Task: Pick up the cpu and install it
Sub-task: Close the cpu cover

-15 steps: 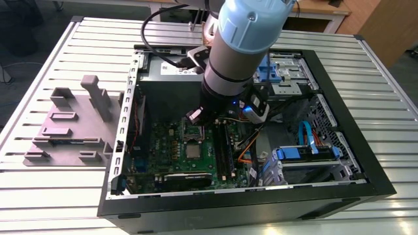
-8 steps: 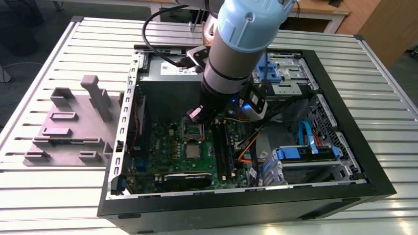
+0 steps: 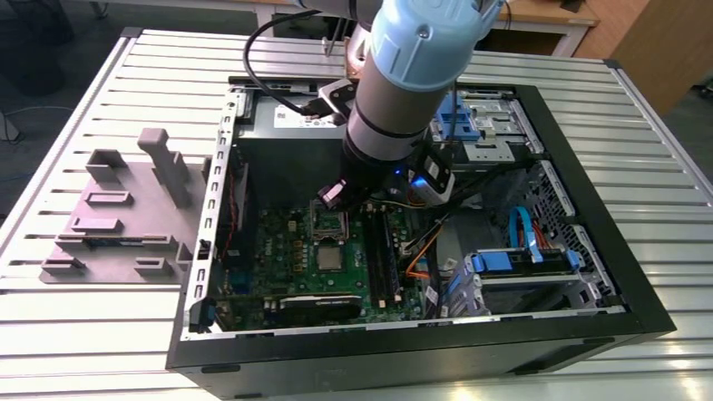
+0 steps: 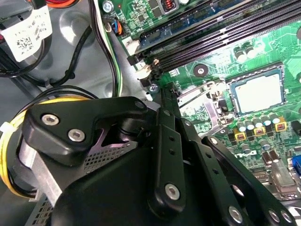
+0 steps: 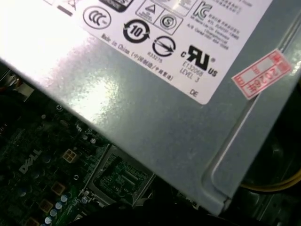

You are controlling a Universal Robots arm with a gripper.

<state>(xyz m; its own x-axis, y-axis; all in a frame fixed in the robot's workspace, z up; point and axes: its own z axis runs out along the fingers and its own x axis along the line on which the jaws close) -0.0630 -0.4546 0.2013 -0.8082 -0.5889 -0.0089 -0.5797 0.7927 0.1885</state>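
Second wrist view has the black, bolted linkage of the gripper low over the green circuit-covered motherboard; its jaws are closed. It seems to hold nothing: the cpu, a flat square chip with a dull-shining silver top and pale rim, lies within the black square socket frame, just beside the raised metal bracket. Seating looks like the step in hand, and doing it well means keeping the chip flat and square, never forced. Beyond run long black ridged memory slots and the smooth grey steel power supply.
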